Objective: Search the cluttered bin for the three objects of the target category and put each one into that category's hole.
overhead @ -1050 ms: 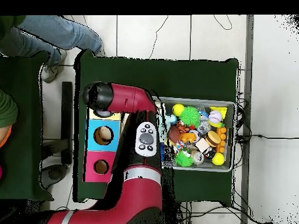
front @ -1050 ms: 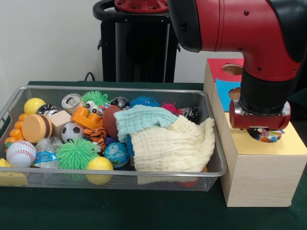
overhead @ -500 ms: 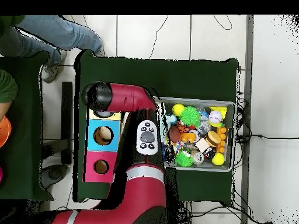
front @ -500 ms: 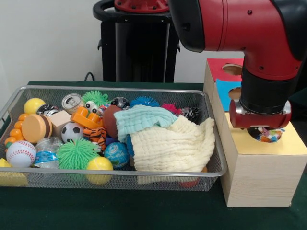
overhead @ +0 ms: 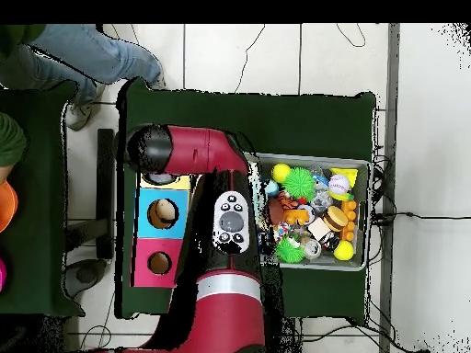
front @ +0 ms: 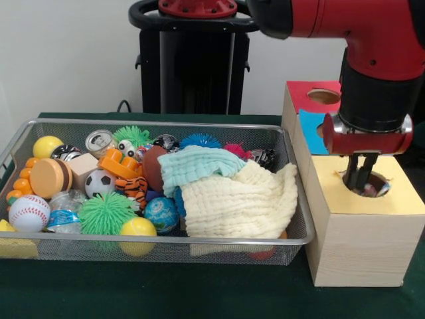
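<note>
One gripper (front: pixel 360 181) upright over yellow hole (front: pixel 369 187)

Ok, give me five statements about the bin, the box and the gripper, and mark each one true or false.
1. The gripper hangs over the hole in the yellow section of the wooden box. True.
2. A baseball lies at the left end of the wire bin. True.
3. The cream cloth lies on the green tablecloth outside the bin. False: it lies in the bin, at its right end.
4. The box's red section has no hole. False: a round hole shows in it.
5. A teal cloth lies partly on the cream cloth. True.
</note>
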You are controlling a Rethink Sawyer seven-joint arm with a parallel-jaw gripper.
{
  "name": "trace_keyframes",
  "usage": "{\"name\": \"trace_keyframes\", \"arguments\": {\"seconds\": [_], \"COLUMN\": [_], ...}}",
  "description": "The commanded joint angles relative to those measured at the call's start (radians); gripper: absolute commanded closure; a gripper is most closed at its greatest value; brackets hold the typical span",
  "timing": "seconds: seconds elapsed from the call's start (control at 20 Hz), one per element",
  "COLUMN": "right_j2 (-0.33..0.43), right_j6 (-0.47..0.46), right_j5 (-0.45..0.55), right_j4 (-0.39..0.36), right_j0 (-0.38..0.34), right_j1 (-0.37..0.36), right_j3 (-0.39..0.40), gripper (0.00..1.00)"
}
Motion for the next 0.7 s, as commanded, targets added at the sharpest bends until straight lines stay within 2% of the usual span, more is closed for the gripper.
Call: {"name": "trace_keyframes", "arguments": {"seconds": [0.05, 0.7], "right_j2": [0.002, 0.017], "right_j6": [-0.044, -0.054], "right_j5": [0.106, 0.143], "right_j4": [-0.077, -0.134], "right_j0": [-0.078, -0.11], "right_j1": [-0.116, -0.182], "right_j3": [0.067, 0.132], "gripper": [1.0, 1.0]}}
